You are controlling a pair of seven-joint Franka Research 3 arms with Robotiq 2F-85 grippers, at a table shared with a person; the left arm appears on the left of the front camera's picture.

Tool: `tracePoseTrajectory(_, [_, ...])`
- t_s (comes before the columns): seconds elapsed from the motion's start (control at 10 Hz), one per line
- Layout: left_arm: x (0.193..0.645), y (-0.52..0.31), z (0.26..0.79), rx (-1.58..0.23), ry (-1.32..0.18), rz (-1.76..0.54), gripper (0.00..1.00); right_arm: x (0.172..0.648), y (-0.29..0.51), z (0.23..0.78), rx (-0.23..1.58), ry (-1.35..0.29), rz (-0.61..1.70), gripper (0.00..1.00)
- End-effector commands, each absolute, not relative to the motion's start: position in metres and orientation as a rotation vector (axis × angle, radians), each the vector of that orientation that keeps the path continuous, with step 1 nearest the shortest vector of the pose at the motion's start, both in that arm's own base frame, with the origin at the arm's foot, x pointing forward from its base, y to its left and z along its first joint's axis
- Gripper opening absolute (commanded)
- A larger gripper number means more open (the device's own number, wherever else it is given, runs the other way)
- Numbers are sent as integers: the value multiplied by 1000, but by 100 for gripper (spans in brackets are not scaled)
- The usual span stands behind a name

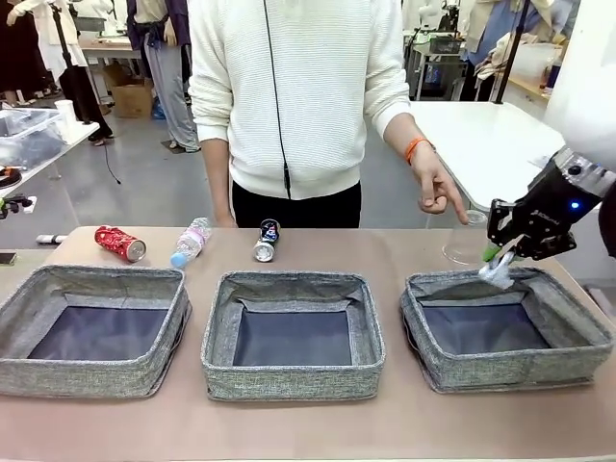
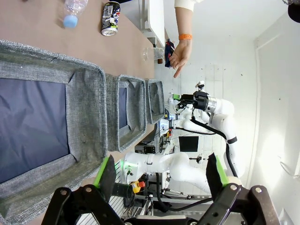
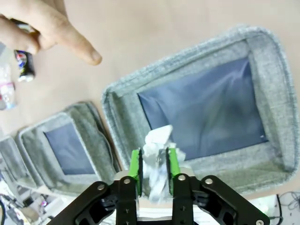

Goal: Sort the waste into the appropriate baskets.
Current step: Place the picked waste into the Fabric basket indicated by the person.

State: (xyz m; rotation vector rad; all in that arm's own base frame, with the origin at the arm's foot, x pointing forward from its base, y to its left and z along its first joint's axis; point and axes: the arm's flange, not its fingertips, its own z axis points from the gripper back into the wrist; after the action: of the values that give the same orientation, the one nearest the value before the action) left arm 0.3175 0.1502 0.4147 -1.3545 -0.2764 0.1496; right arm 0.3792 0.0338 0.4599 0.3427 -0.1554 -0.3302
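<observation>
As the front view looks across the table, three grey baskets stand in a row: the left basket (image 1: 87,375), the middle basket (image 1: 289,380) and the right basket (image 1: 520,371). Behind them on the tabletop lie a red can (image 1: 120,243), a blue-capped bottle (image 1: 191,241) and a dark can (image 1: 267,241). A clear cup (image 1: 465,241) stands behind the right basket's far wall. The person's hand (image 1: 438,188) points down just above the cup. The right gripper (image 1: 500,255) hangs over the right basket's far right corner, clamped on the crumpled white paper ball (image 1: 499,271), which dangles just above the rim.

From the left wrist, the left gripper (image 2: 161,173) has its fingers spread wide with nothing between them, above the near wall of the left basket. The other two baskets recede beyond it, with the bottle and the dark can on the table alongside.

From the right wrist, both green pads (image 3: 136,171) press against the sides of the paper ball, over the near wall of the right basket and its dark bottom. The person's pointing finger is at the upper left.
</observation>
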Motion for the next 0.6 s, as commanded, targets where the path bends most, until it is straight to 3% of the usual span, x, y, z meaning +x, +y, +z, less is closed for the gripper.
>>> tracePoseTrajectory(0.0, [317, 150, 415, -1363, -288, 130, 100, 377, 35, 458, 385, -166, -318, 66])
tracePoseTrajectory(0.1, [317, 150, 415, -1363, -288, 130, 100, 377, 34, 459, 393, -168, -321, 100])
tracePoseTrajectory(0.5, [317, 150, 415, -1363, -288, 130, 100, 376, 36, 457, 430, -144, -309, 100])
